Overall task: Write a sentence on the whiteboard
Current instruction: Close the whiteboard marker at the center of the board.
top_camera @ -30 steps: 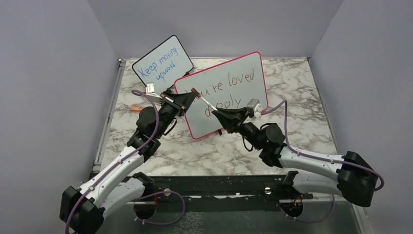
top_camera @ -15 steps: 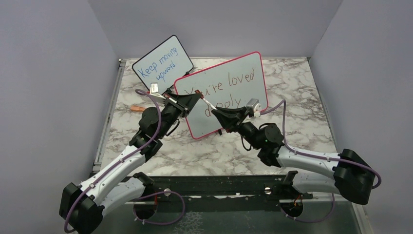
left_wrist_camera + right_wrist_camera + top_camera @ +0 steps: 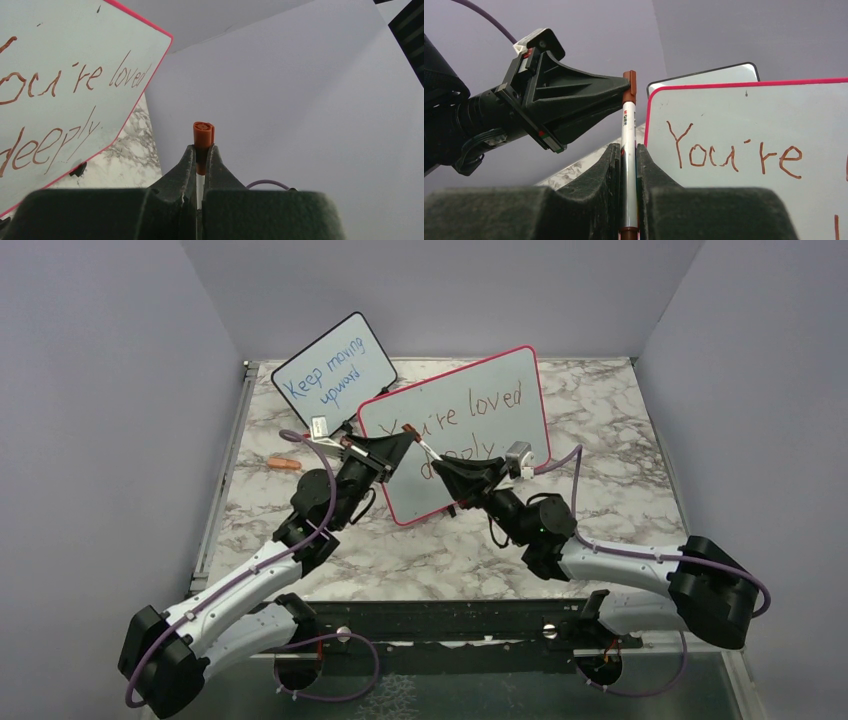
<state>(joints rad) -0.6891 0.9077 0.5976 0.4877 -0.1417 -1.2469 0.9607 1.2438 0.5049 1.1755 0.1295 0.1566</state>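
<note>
1. Two end effectors meet in front of the whiteboard (image 3: pixel 480 378), with one marker (image 3: pixel 628 125) shared between them.
2. Left end effector (image 3: pixel 202 149): its fingers are closed tight on the marker's orange-brown cap (image 3: pixel 203 134). The cap's end pokes out just past the fingertips, and a strip of white barrel shows in the slit between the fingers lower down.
3. Right end effector (image 3: pixel 628 148): its fingers are closed on the white barrel. The barrel runs up out of them to the cap, where the left end effector's tips pinch it.
4. The cap sits against the barrel's end. Whether it is pressed fully home cannot be told.
5. The whiteboard has a red-pink frame and stands tilted back on the marble-patterned worktop (image 3: pixel 600 410). It is about mid-worktop, just beyond both end effectors.
6. The sentence (image 3: pixel 465 418) is written on it in brownish-red letters, "You're loved" on the upper line and "deeply." below. In the top view the end effectors and the marker cover part of the lower line.
7. A smaller black-framed board (image 3: pixel 335 370) stands behind the whiteboard's upper left corner. It carries blue handwriting that reads "Keep moving upward".
8. A small orange object (image 3: pixel 285 463) lies on the worktop to the left of the left arm. It is too small to identify.
</note>
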